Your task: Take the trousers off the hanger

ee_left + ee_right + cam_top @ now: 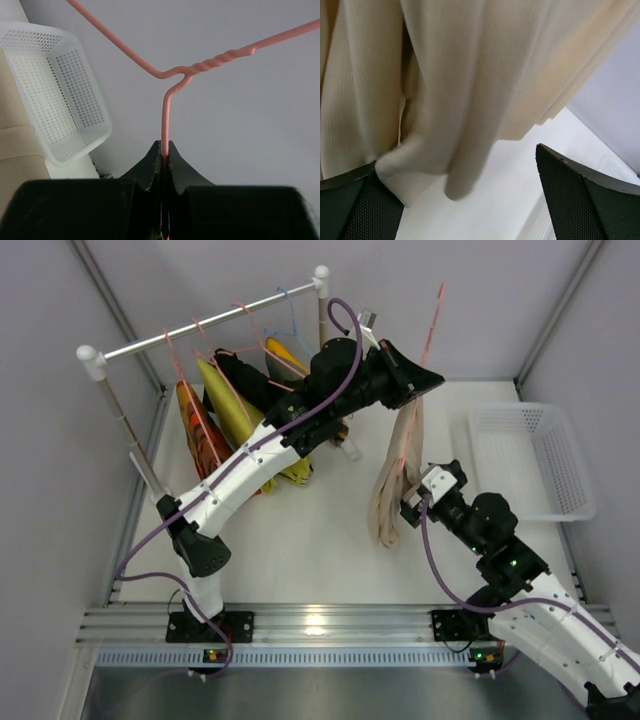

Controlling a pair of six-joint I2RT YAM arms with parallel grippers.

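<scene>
Under hanger (pixel 165 112), beige trousers (pixel 398 475) hang vertical; left end effector (pixel 164 151) pinches hanger, right end effector (pixel 470 192) wide.

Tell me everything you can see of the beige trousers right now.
The beige trousers are plain, pale, soft cloth, partly ribbed. They hang in loose vertical folds from the pink wire hanger, away from the rail. The left claw is shut on the hanger's shoulder. Their lower end dangles between the fingers of the open right claw; contact is unclear.
</scene>
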